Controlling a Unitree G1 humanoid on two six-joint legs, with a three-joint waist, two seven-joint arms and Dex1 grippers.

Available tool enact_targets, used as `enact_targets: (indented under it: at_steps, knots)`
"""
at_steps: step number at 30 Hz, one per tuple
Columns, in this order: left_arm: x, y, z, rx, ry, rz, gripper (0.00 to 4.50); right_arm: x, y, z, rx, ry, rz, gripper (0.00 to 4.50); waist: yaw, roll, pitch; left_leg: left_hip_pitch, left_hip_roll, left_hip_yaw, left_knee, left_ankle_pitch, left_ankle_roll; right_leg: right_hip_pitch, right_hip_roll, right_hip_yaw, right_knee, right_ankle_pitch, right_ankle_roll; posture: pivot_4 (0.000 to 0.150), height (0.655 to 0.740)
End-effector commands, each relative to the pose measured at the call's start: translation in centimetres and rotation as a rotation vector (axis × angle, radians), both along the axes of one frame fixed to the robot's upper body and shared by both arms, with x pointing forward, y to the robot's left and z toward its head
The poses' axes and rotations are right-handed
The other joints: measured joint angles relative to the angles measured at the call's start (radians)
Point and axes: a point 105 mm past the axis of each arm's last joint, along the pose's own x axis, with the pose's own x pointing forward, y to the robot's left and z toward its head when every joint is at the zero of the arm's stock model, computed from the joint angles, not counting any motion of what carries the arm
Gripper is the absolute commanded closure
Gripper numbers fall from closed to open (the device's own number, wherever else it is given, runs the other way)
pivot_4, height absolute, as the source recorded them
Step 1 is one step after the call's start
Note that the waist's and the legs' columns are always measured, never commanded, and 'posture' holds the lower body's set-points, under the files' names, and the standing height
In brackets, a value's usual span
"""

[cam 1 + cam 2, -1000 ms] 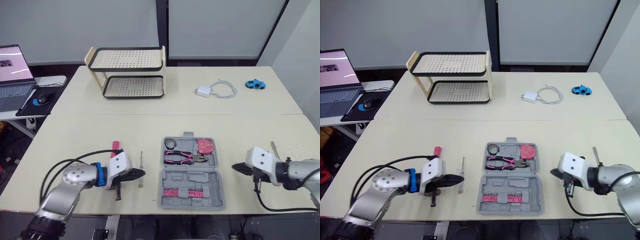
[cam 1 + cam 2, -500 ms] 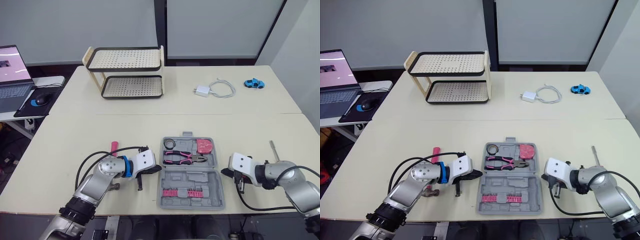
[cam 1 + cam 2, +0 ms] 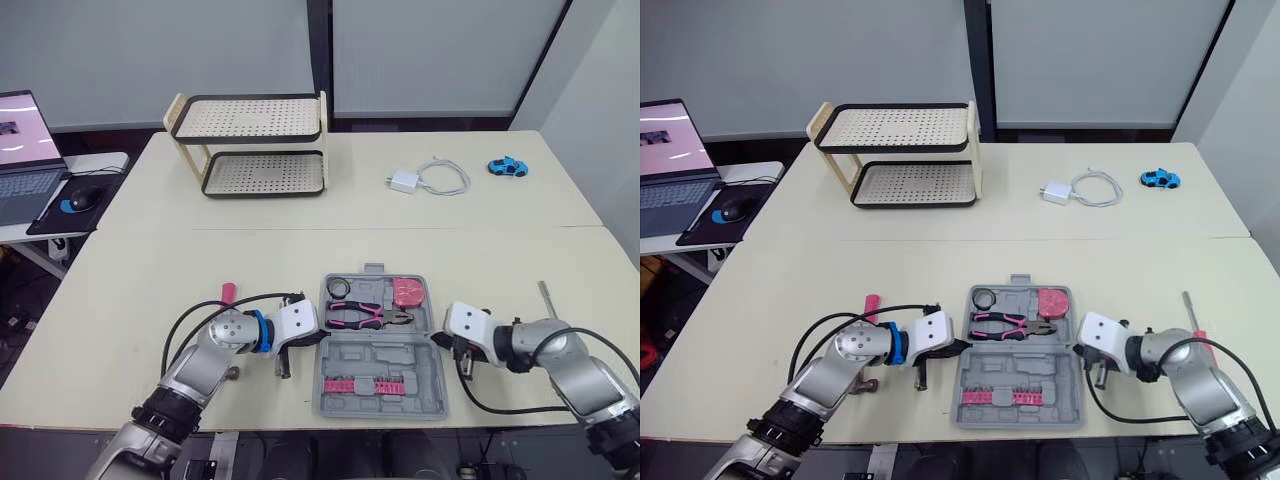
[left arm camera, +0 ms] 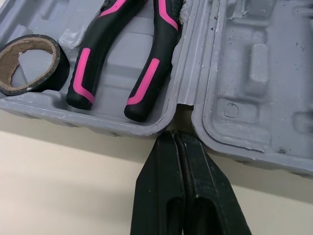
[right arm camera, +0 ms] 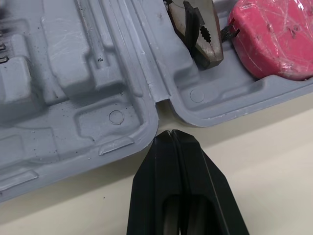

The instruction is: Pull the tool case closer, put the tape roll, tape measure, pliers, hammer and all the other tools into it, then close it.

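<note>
Pink-handled tool [image 3: 228, 292]: lies on the worktop [image 3: 300, 250], partly hidden behind my left arm.
Left jaws: pressed shut, empty, fingertips [image 4: 166, 147] at the hinge notch on the left edge of the tool case [image 3: 385, 356].
Tool case: open flat near the worktop's front edge, between my arms.
Far half: tape roll [image 3: 341, 288], pliers [image 3: 368, 315], tape measure [image 3: 409, 292].
Right jaws: pressed shut, empty, fingertips [image 5: 188, 147] at the right hinge notch.

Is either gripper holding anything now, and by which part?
Nothing. The left gripper and right gripper are shut, empty, tips at the tool case hinge.
</note>
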Motion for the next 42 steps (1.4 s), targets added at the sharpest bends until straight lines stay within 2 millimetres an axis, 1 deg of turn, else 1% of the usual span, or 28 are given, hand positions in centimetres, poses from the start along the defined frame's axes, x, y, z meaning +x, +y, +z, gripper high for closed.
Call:
enact_targets:
  at_steps: [1, 11, 19, 31, 42]
  knots:
    - [0.2, -1.1, 0.4, -0.012, -0.035, -0.032, 4.46, 0.3, 0.8, 0.5, 0.013, -0.033, 0.033, 4.5, 0.0, 0.0, 0.0, 0.0, 0.0, 0.0, 0.0, 0.0, 0.0, 0.0, 0.0, 0.0, 0.0, 0.0, 0.0, 0.15, 0.74]
    - [0.4, -1.8, 0.6, -0.025, -0.044, -0.035, 4.46, 0.8, 1.1, 0.7, 0.021, -0.044, 0.034, 4.5, 0.002, 0.0, 0.0, 0.0, 0.0, 0.0, 0.001, 0.0, 0.0, 0.001, 0.0, 0.0, 0.0, 0.0, 0.0, 0.15, 0.74]
    - [0.9, -1.7, 1.0, -0.03, -0.066, -0.014, 4.46, 1.3, 1.6, 0.7, 0.028, -0.049, 0.038, 4.5, 0.001, 0.0, 0.0, 0.001, 0.0, 0.0, 0.001, 0.0, 0.0, 0.0, 0.0, 0.0, 0.0, 0.0, 0.0, 0.15, 0.74]
    - [1.6, -1.5, 1.1, -0.027, -0.086, 0.014, 4.46, 1.7, 2.4, 0.6, 0.033, -0.049, 0.055, 4.5, 0.0, 0.0, 0.0, 0.001, 0.0, 0.0, 0.0, 0.0, 0.0, 0.0, 0.0, 0.0, 0.0, 0.0, 0.0, 0.15, 0.74]
    - [1.2, -1.4, 0.8, -0.026, -0.067, 0.001, 4.46, 1.9, 2.3, 0.6, 0.03, -0.053, 0.052, 4.5, -0.001, 0.0, 0.0, 0.001, 0.0, 0.0, 0.0, 0.0, 0.0, 0.0, 0.0, 0.0, 0.0, 0.0, 0.0, 0.15, 0.74]
